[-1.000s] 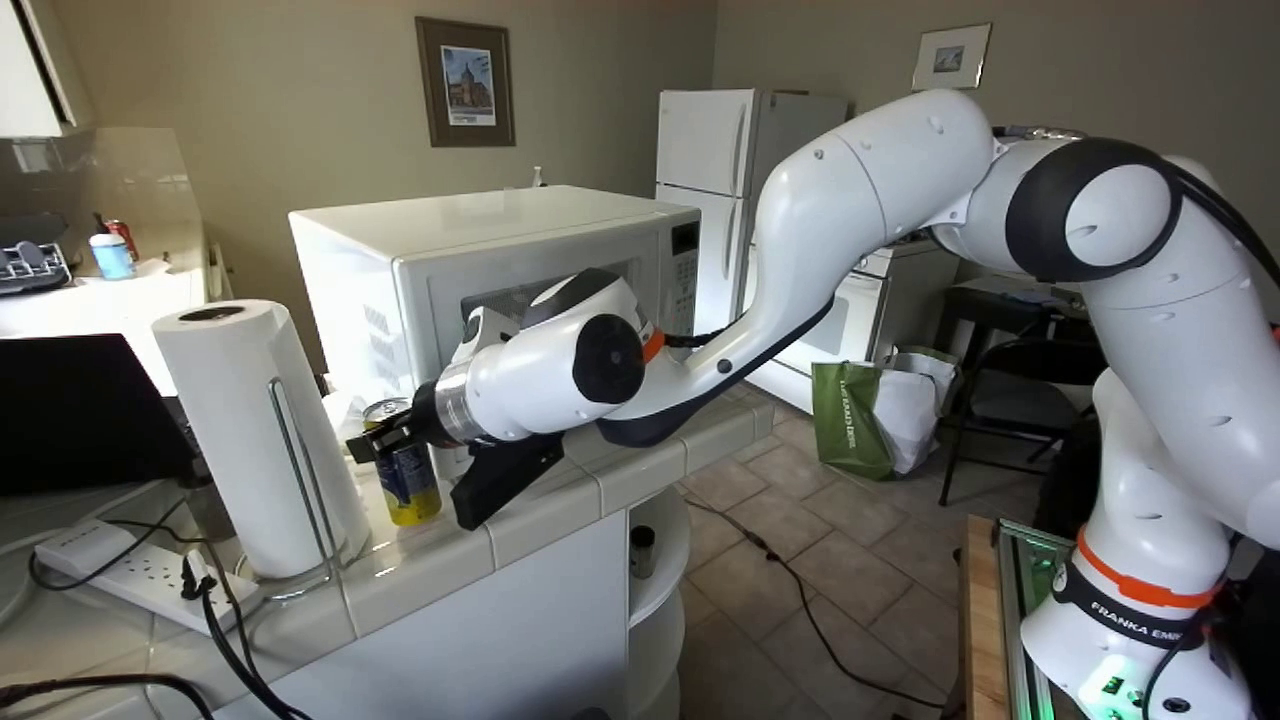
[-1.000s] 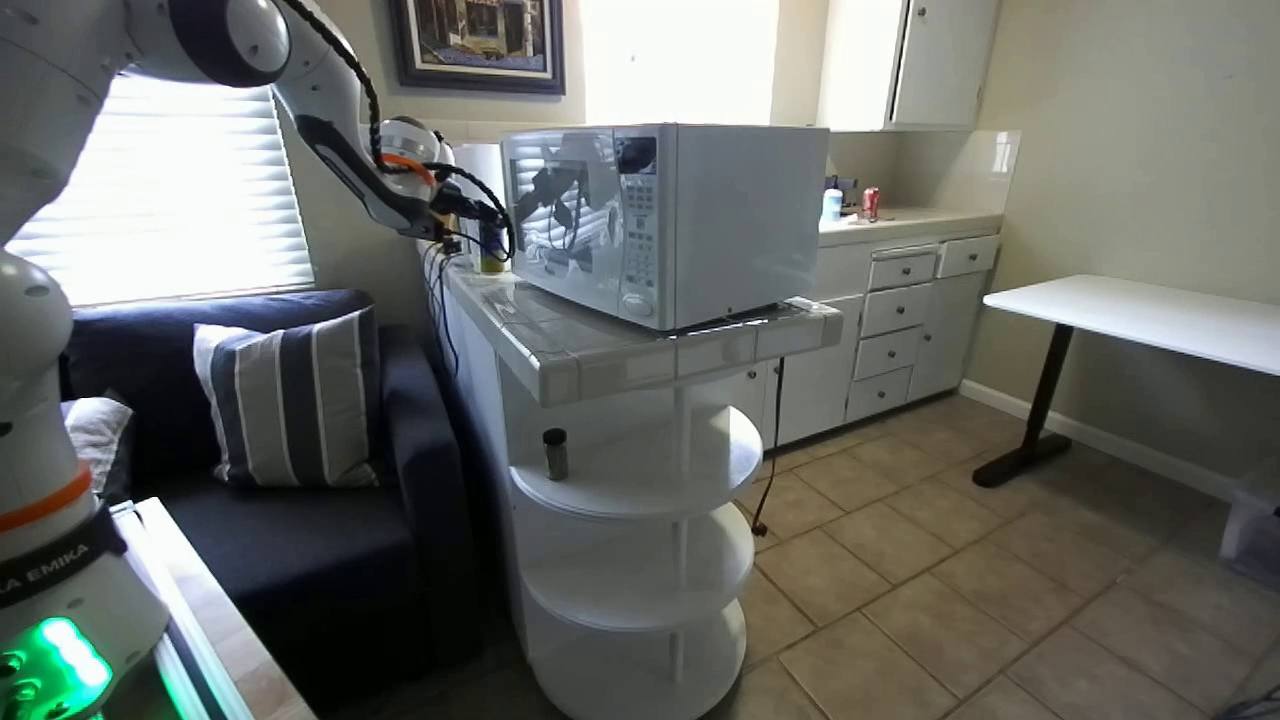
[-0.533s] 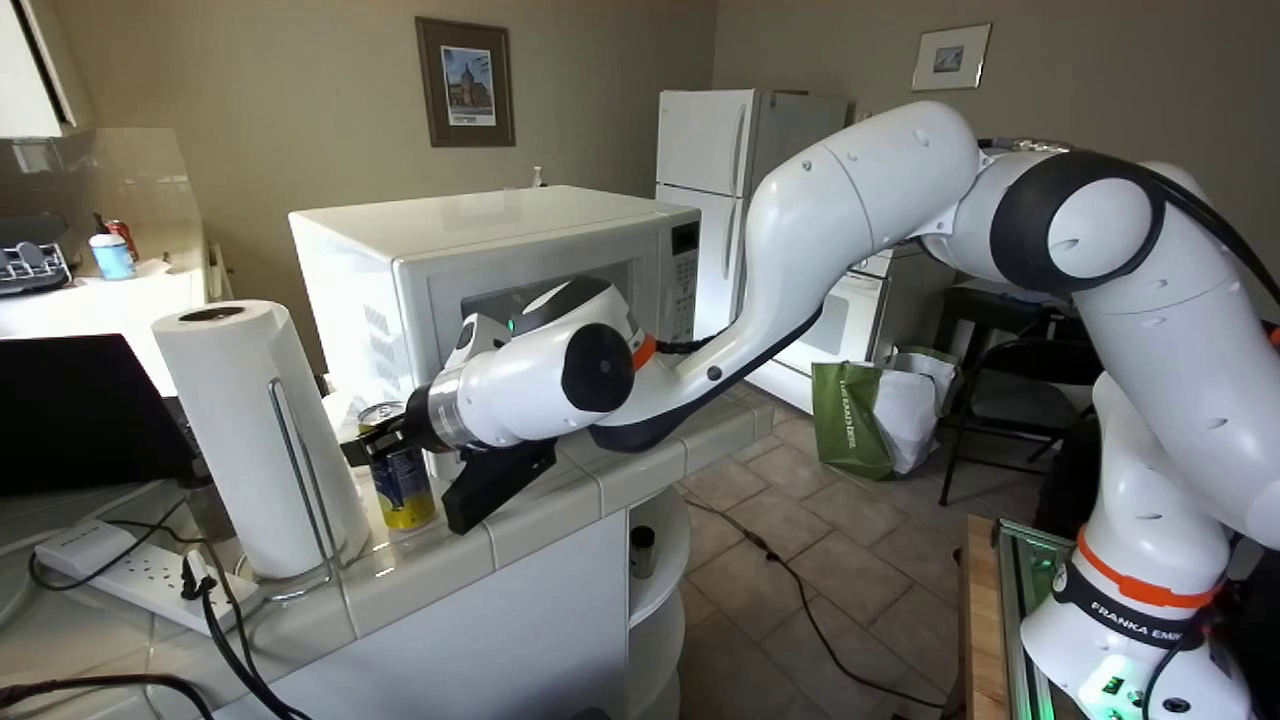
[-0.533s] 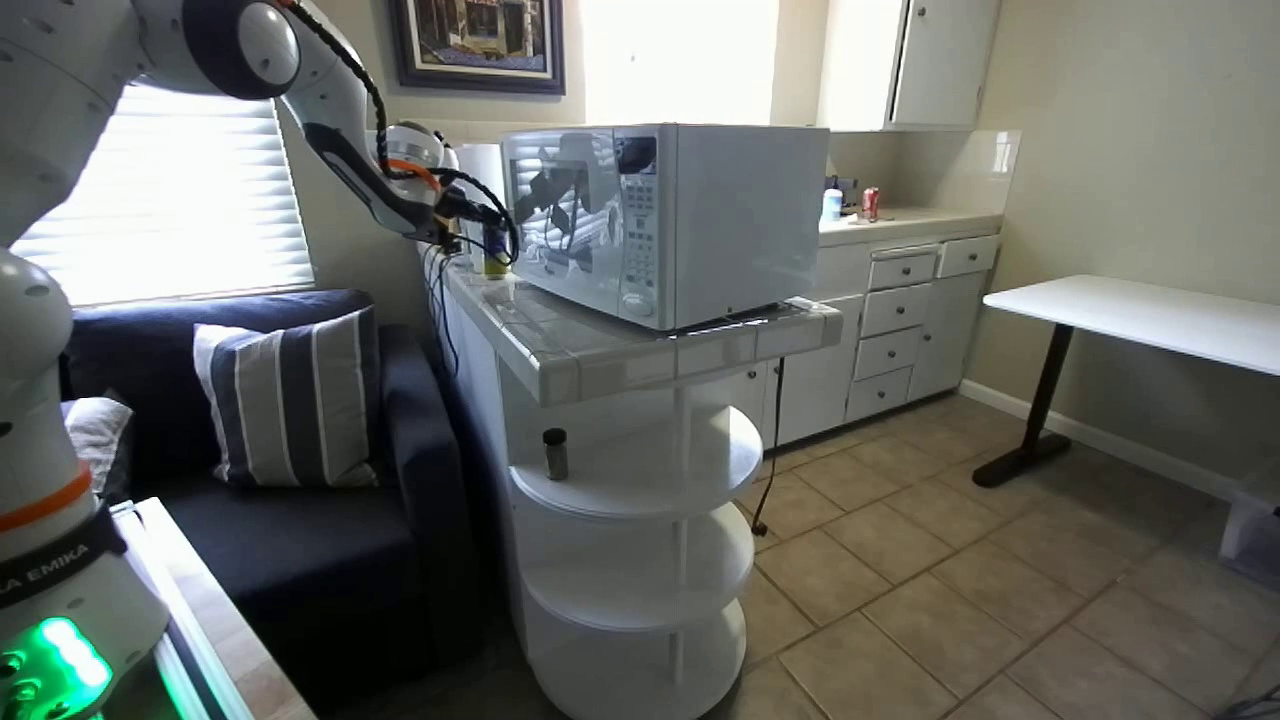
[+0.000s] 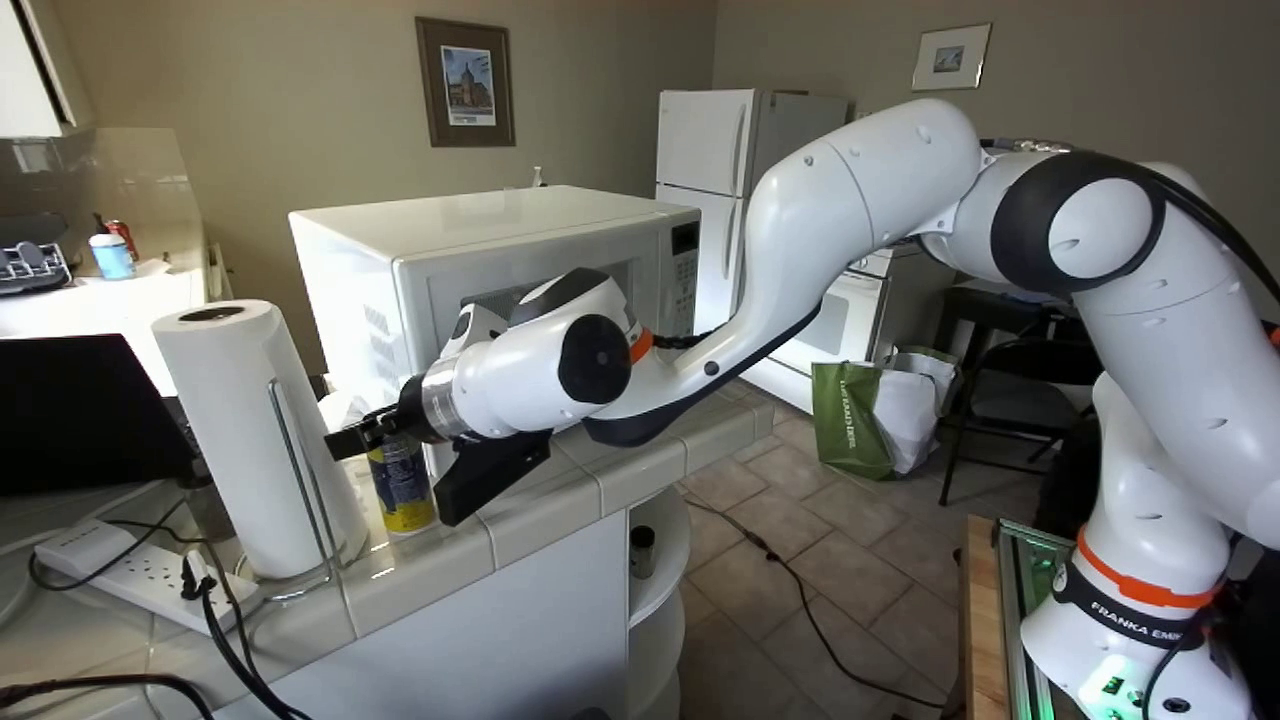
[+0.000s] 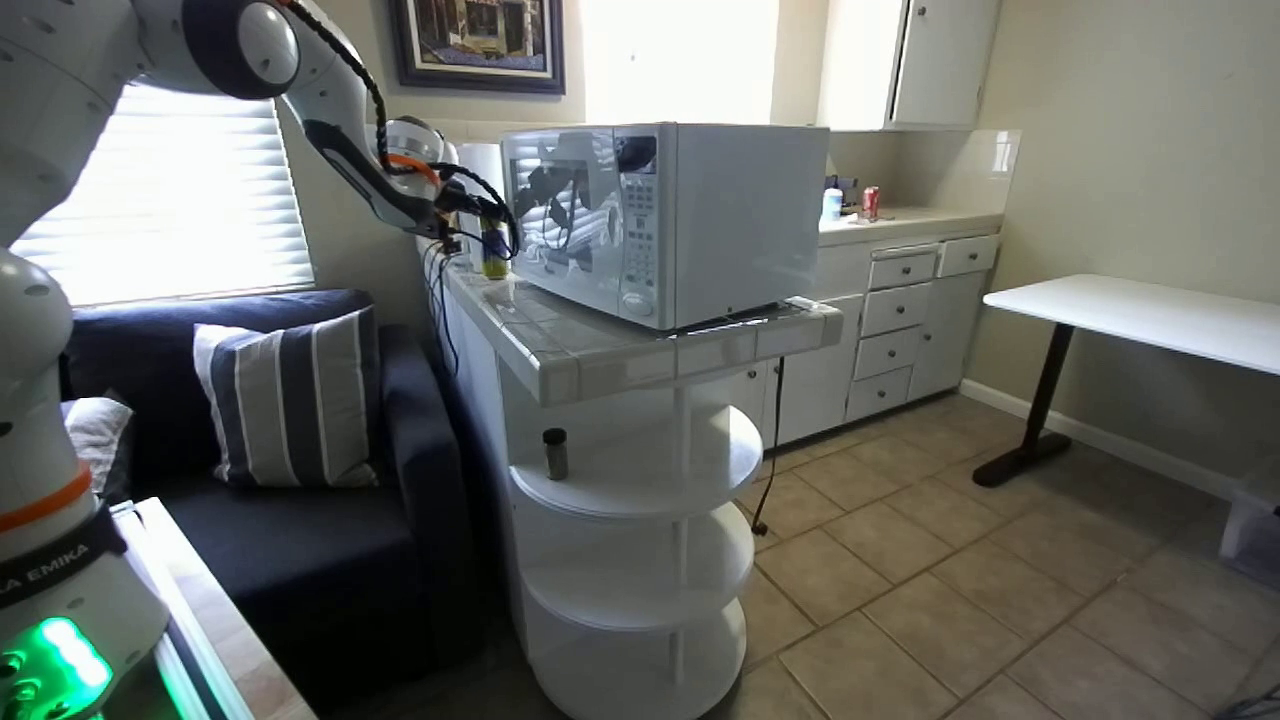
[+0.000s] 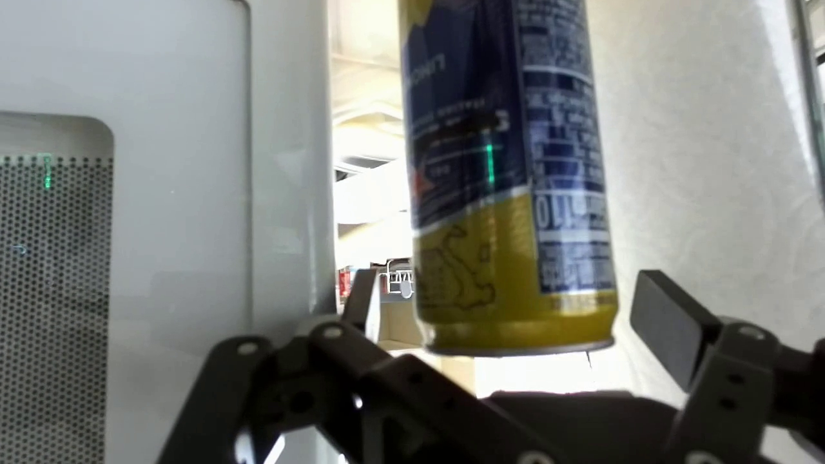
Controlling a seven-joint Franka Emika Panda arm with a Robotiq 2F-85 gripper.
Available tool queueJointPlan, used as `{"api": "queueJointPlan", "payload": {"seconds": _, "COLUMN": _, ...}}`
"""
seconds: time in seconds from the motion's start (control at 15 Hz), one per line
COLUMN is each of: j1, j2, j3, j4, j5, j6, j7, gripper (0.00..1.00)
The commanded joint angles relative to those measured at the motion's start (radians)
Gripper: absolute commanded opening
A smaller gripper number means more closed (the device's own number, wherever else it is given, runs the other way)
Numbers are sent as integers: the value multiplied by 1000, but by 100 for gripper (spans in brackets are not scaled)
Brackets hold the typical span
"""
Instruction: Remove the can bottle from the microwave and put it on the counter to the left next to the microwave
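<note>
The can bottle (image 5: 403,490), yellow with a dark blue band, stands upright on the tiled counter (image 5: 560,512), between the white microwave (image 5: 480,222) and a paper towel roll. It also shows in an exterior view beside the microwave door as a small can bottle (image 6: 494,262). My gripper (image 5: 368,430) is at the can's upper end, partly covering its top there. In the wrist view the gripper (image 7: 521,309) is open: its fingers (image 7: 673,325) straddle the can with a visible gap on each side. The microwave door (image 7: 174,258) is close by on the left of that view.
The paper towel roll (image 5: 255,440) on its wire holder stands close to the can, opposite the microwave. A power strip (image 5: 140,575) with black cords and a dark laptop screen (image 5: 85,410) lie farther along the counter. A sofa (image 6: 290,540) stands below.
The arm has moved a little left, and the can came slightly left and down with it. The gripper has just opened, its fingers now spread away from the can.
</note>
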Motion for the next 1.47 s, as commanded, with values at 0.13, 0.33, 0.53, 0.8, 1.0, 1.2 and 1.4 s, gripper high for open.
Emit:
{"api": "queueJointPlan", "payload": {"seconds": 0.13, "j1": -14, "j2": -52, "j3": 28, "j4": -67, "j5": 106, "j6": -12, "j7": -53, "gripper": 100}}
{"api": "queueJointPlan", "payload": {"seconds": 0.33, "j1": -22, "j2": -79, "j3": 48, "j4": -101, "j5": 203, "j6": -19, "j7": -115, "gripper": 100}}
{"api": "queueJointPlan", "payload": {"seconds": 0.53, "j1": -34, "j2": -107, "j3": 75, "j4": -139, "j5": 315, "j6": -25, "j7": -194, "gripper": 100}}
{"api": "queueJointPlan", "payload": {"seconds": 0.8, "j1": -77, "j2": -159, "j3": 148, "j4": -218, "j5": 535, "j6": -28, "j7": -352, "gripper": 100}}
{"api": "queueJointPlan", "payload": {"seconds": 1.0, "j1": -117, "j2": -213, "j3": 215, "j4": -282, "j5": 711, "j6": -76, "j7": -469, "gripper": 100}}
{"api": "queueJointPlan", "payload": {"seconds": 1.2, "j1": -116, "j2": -310, "j3": 224, "j4": -358, "j5": 949, "j6": -140, "j7": -611, "gripper": 100}}
{"api": "queueJointPlan", "payload": {"seconds": 1.4, "j1": -282, "j2": -423, "j3": 407, "j4": -476, "j5": 1173, "j6": -105, "j7": -860, "gripper": 100}}
